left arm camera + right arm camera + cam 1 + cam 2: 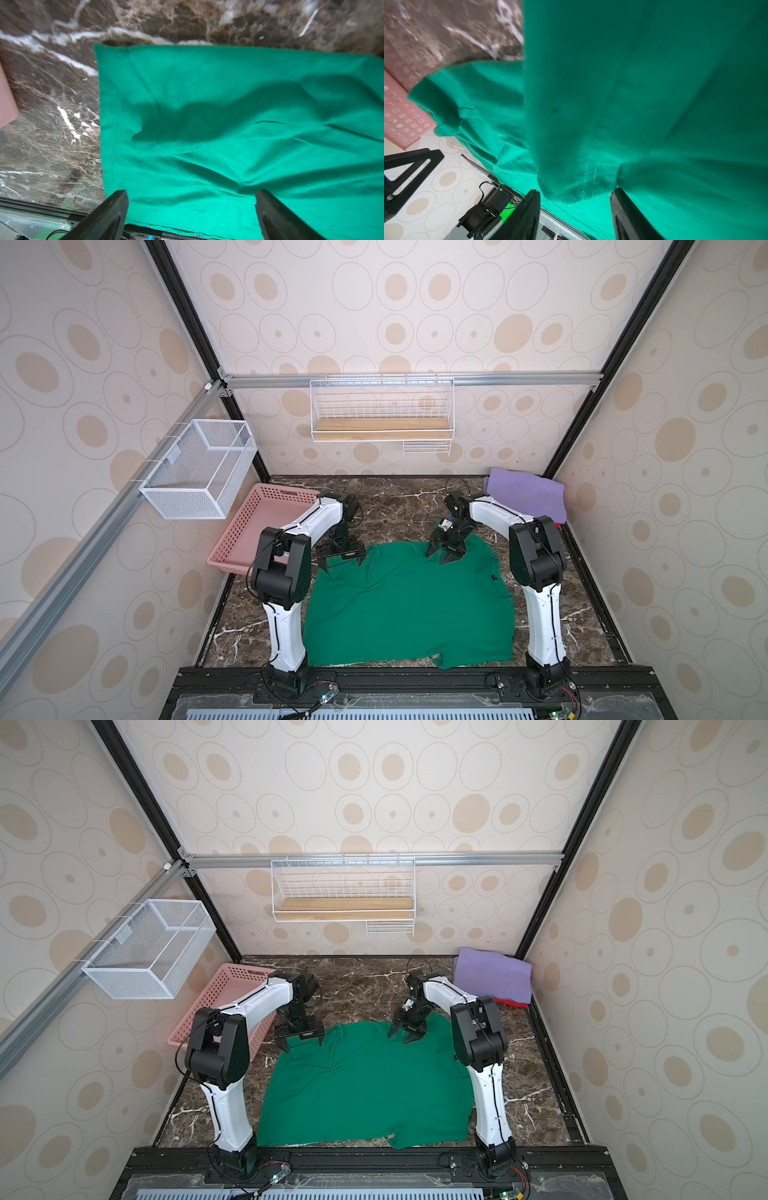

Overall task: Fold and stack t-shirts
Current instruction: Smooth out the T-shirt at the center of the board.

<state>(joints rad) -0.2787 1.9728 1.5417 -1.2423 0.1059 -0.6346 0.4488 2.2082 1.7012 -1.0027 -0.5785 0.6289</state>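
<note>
- The walls (415, 302) are cream with tan ovals and thin rings.
- The desk (399, 506) is dark brown stone with white veins.
- A white wire shelf (381, 429) with a wood board hangs on the back wall.
- A white mesh box (195, 481) hangs on the left wall's silver rail (83, 539).
- Black posts (187, 310) run up the back corners.

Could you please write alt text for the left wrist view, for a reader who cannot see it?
A green t-shirt lies spread, lightly wrinkled, on a dark marble table. The left end effector is poised over its hemmed edge with black fingers wide apart, holding nothing; a pink basket corner shows at the frame's edge.
</note>
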